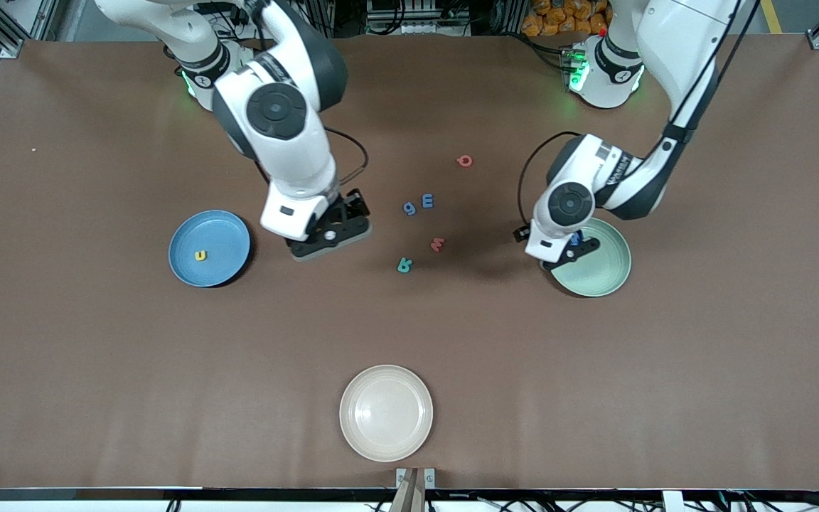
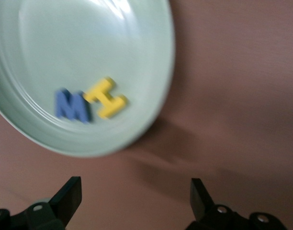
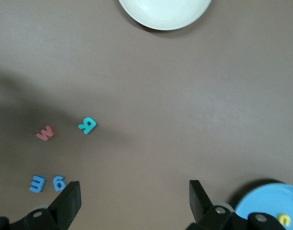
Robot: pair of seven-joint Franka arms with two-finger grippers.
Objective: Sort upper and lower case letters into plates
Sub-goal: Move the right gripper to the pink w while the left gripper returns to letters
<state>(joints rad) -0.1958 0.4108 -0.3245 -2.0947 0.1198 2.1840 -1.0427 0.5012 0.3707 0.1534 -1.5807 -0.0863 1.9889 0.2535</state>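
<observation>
Both the left gripper (image 2: 134,203) over the mint plate (image 1: 605,274) and the right gripper (image 3: 134,203) beside the blue plate (image 1: 228,256) gape empty; the teal R (image 1: 404,265), light, stiff and thin, likely wants pinching across its flat edges.

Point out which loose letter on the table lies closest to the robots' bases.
The red letter. It lies apart, farther from the front camera than the blue pair, the red w and the teal R.

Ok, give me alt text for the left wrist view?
A blue M and a yellow I lie side by side in the mint green plate on the brown table, with the open left gripper empty over its edge.
</observation>
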